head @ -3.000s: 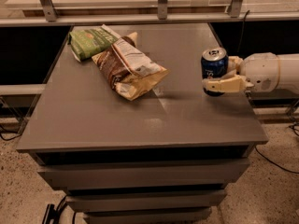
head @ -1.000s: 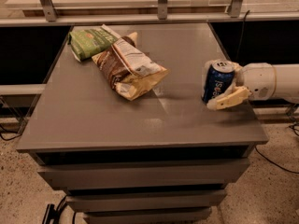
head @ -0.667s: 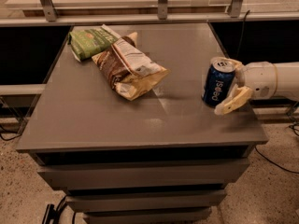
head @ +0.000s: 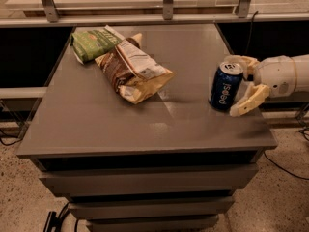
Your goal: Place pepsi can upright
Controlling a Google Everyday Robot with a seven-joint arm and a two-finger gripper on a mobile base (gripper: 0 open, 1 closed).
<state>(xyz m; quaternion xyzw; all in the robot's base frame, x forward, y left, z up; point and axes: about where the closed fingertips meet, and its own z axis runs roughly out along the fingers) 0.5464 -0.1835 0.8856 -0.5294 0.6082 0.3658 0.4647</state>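
The pepsi can [head: 224, 87] is dark blue with white lettering and a silver top. It stands upright on the grey table [head: 145, 124] near the right edge. My gripper [head: 235, 86] reaches in from the right and is open. Its cream fingers [head: 247, 100] straddle the can's right side, one behind the can's top and one in front, spread away from it. The near finger does not touch the can.
A brown-and-white chip bag [head: 133, 69] lies at the table's middle back, and a green chip bag [head: 91, 42] lies behind it at the back left. A counter with metal posts [head: 167, 1] runs behind the table. The table's right edge is just beyond the can.
The gripper opened. The near finger has swung down and away from the can, which now stands on its own.
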